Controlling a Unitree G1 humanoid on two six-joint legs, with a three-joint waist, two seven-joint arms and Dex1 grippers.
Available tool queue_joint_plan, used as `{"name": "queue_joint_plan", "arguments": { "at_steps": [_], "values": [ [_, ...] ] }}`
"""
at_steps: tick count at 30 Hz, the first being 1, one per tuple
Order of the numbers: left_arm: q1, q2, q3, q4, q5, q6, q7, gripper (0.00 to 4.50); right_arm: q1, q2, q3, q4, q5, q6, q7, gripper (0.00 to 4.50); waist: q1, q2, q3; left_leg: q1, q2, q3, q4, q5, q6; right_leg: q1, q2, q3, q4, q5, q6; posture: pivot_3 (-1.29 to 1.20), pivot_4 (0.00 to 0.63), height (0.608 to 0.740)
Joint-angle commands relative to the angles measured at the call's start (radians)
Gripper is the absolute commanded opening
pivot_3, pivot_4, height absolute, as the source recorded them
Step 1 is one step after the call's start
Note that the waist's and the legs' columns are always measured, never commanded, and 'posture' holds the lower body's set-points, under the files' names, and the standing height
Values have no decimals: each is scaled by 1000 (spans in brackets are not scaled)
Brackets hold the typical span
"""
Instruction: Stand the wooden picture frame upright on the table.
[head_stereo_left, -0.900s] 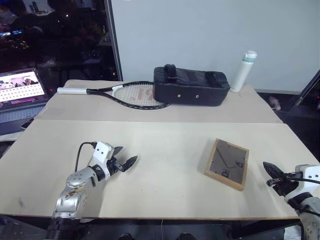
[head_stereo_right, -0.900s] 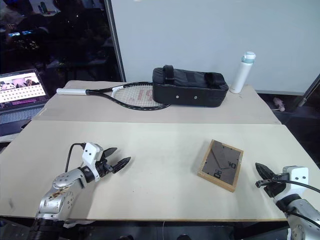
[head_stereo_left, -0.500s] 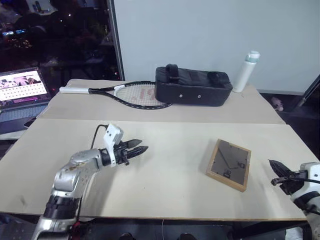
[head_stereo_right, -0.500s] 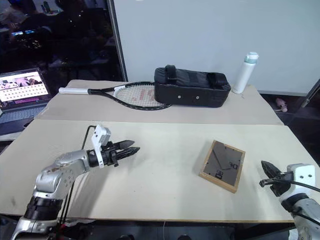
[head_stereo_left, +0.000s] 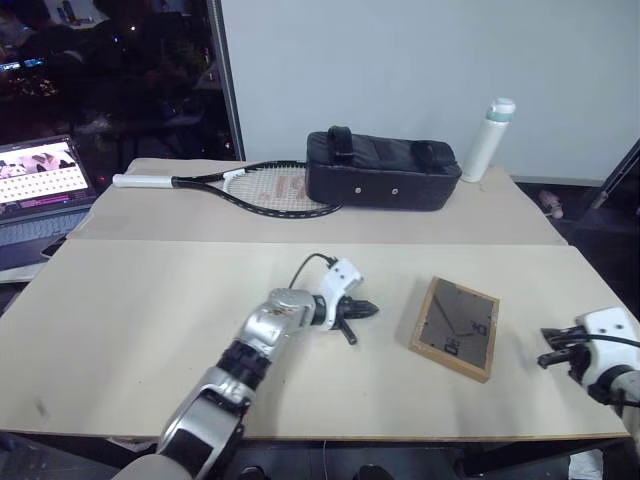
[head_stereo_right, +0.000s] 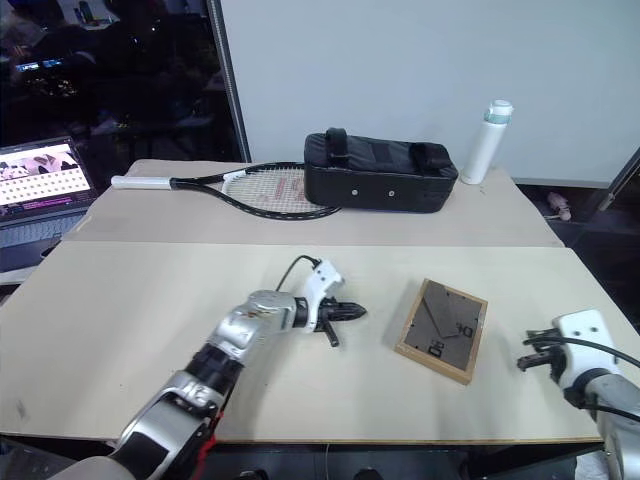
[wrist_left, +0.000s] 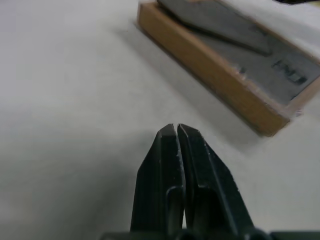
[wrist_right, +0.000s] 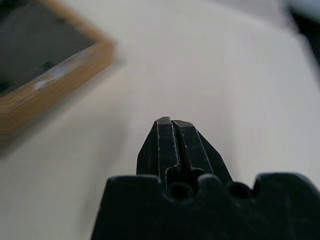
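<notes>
The wooden picture frame (head_stereo_left: 455, 328) is seen lying flat, dark back panel up, on the pale matte table (head_stereo_left: 150, 300), its long axis running toward the far edge, slightly slanted. The left pincer (head_stereo_left: 368, 309) is held pressed together, empty, just beside the frame's left edge. The right pincer (head_stereo_left: 548, 358) is likewise closed on nothing, near the frame's right side.
</notes>
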Motion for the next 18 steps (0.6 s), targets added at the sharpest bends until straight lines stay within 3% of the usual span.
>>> {"name": "queue_joint_plan", "arguments": {
  "at_steps": [1,5,9,18],
  "values": [
    [-54,-62,9,95,29,-70,1,141,-25,4,27,-44,10,31,12,0,2,0,0,0,0,0,0,0,0,0,0,0,0,0,0,0,150,696],
    [-57,-106,8,116,42,-81,-30,141,-57,15,81,-42,8,53,34,0,4,0,0,-3,-2,-1,1,0,0,1,-1,0,-4,0,1,0,150,696],
    [-15,-87,-9,58,61,-39,-70,141,-114,35,156,-44,-7,53,41,0,-1,1,0,-4,-2,-2,0,0,0,0,-1,0,-5,1,2,0,150,696],
    [122,123,-5,-161,101,107,-93,141,-253,95,285,-8,-24,45,78,0,-8,2,-1,-1,-2,-3,-1,0,0,2,-1,0,-4,2,2,0,150,696]
  ]
}}
